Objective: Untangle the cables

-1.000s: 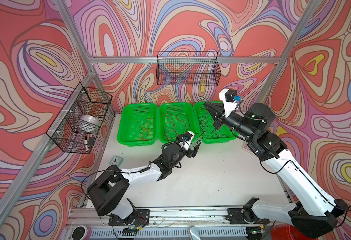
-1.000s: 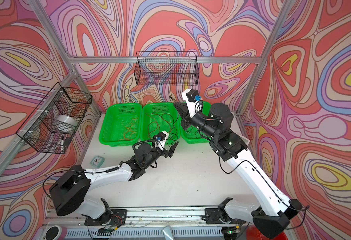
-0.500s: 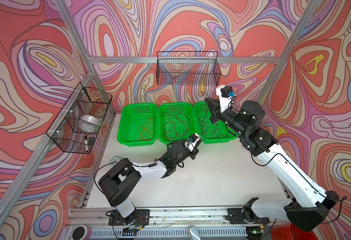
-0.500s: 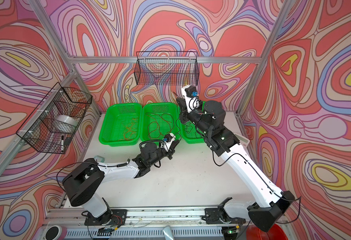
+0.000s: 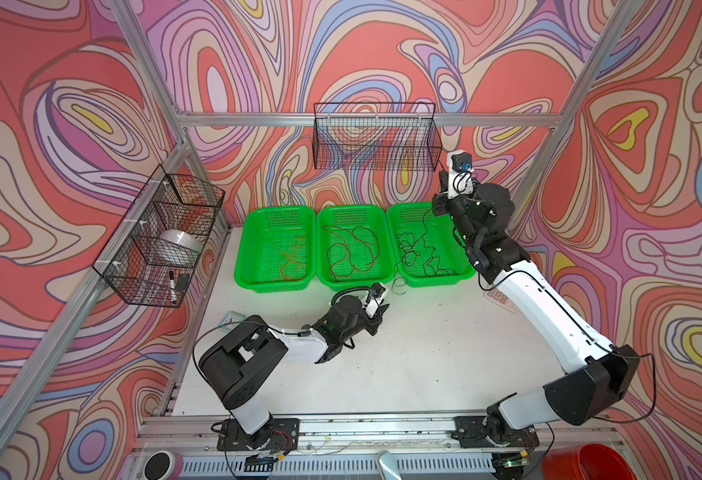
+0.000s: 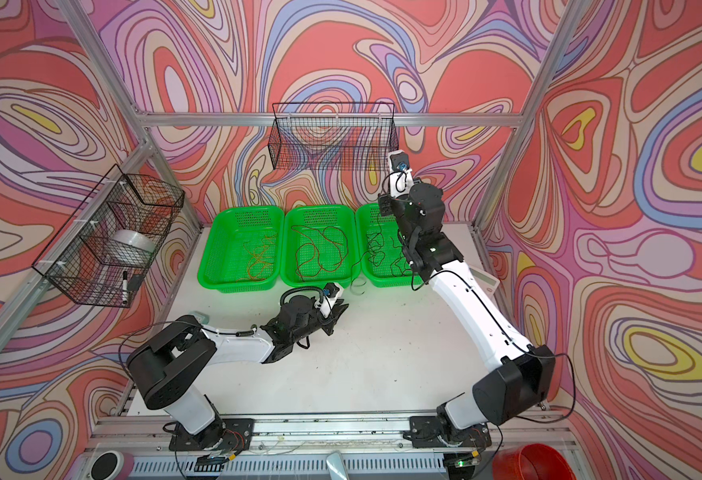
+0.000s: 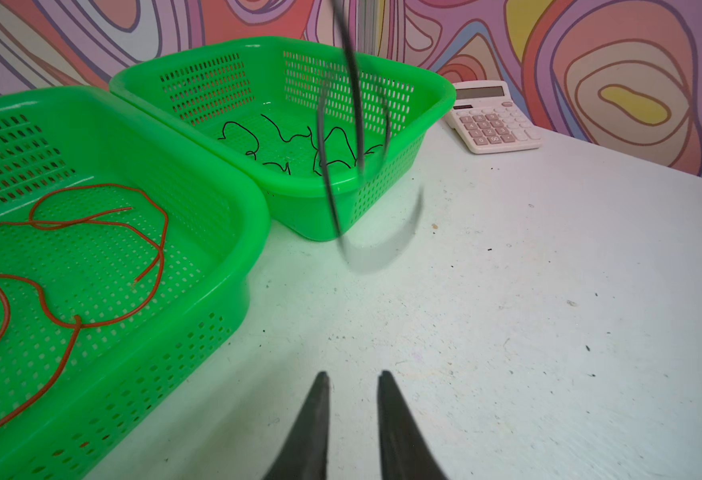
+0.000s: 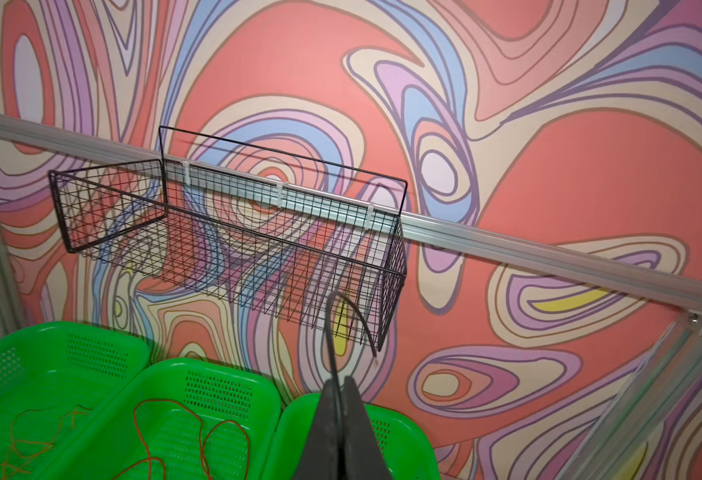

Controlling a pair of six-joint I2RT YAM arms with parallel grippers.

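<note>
**Binning black cable, prob. last step**

On tabletop (image 5: pixel 424 353), in 3 bins (image 5: pixel 274 286): orange cables (image 5: pixel 289 262) left, red-brown (image 5: pixel 353 243) mid, black (image 5: pixel 409 249) right. Pinching black cable (image 8: pixel 329 332) in R hand (image 8: pixel 342 381), high over right bin, tail hanging past rim. Idling w/ L hand (image 7: pixel 353 374) narrowly parted, empty. Next, prob.: lower tail into bin.

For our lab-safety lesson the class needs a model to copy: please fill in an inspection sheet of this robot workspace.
Surface: white tabletop, dark-specked.
Job's things: thin orange wires, dark red-brown wires and black wires sorted in three green perforated plastic baskets; a lifted black wire is pinched in the right gripper.
Clutter: pale pink calculator; small pale green item at the table edge.
Grippers: left gripper open, empty, low over the tabletop; right gripper shut on the lifted black wire.
Cables: black cords on the arms.
Surroundings: swirl-patterned walls; black wire back-wall basket and side-wall basket; red bucket in front.
</note>
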